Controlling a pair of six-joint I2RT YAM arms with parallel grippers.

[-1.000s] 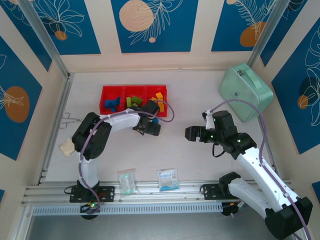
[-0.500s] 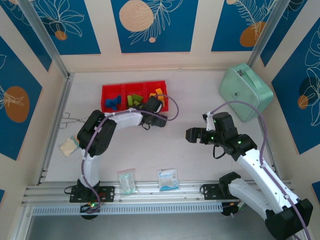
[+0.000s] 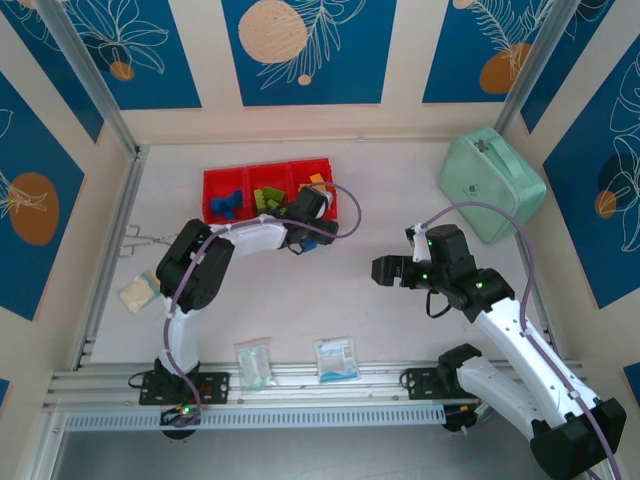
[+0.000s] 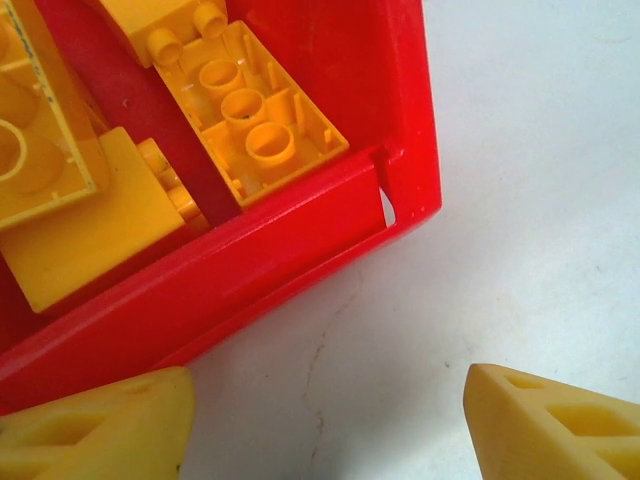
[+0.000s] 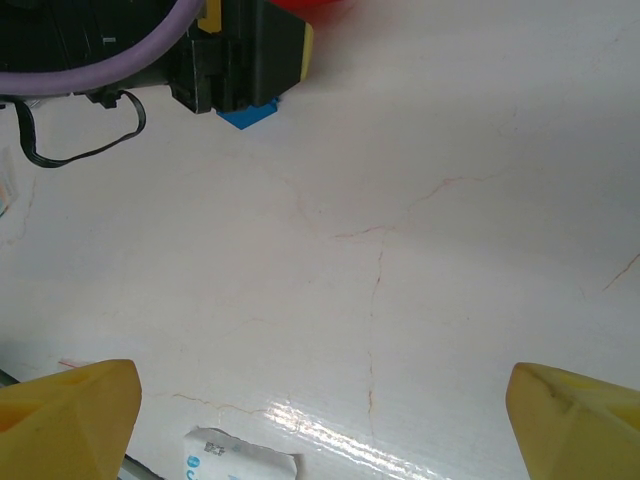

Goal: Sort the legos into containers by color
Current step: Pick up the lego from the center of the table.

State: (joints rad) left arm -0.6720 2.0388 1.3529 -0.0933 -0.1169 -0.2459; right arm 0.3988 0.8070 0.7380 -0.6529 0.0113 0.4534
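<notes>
The red tray (image 3: pixel 213 214) is set toward the back of the table (image 3: pixel 380 200), just left of centre. Its long axis runs left to right in the top view, parallel to the back wall. Three compartments are counted, with blue legos (image 3: pixel 230 204) in the left one, green legos (image 3: pixel 266 199) in the middle and orange-yellow legos (image 3: pixel 317 184) in the right. The heading of single bricks cannot be made out from above.

In the left wrist view the tray's near right corner is shown. One yellow brick (image 4: pixel 262 118) is laid underside up with its tubes exposed, its long axis slanted from upper left to lower right. Other yellow bricks are cut off at the left and top edges.

One blue brick (image 5: pixel 250 115) is seen on the table just outside the tray. It is partly hidden under the left arm's wrist, so its shape and heading cannot be told.

The left gripper (image 4: pixel 330 430) is held over the tray's near right corner, with its fingers parted and nothing between them. The right gripper (image 5: pixel 320 420) is held over bare table, well apart from the tray, with its jaws spread wide and nothing gripped. A mint green case (image 3: pixel 492 183) is noted at far right.
</notes>
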